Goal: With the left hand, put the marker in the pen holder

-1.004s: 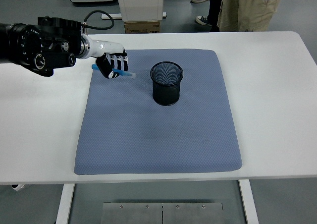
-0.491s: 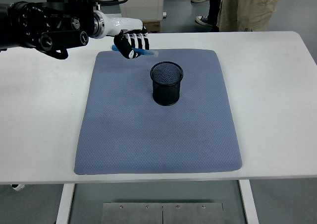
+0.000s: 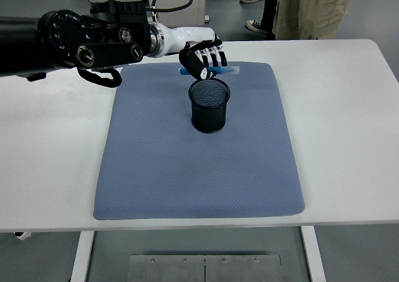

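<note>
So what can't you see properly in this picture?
- Middle of the marker: head view, covered by the left hand.
- Bottom of the pen holder: head view, too dark inside the mesh to tell if anything is in it.
- Person behind the table: head view, cut off by the top edge.
- Right hand: not in the picture.

Pen holder stood on the mat, toward its far side. Left hand with marker was held up above the pen holder. Person stood behind the table.
</note>
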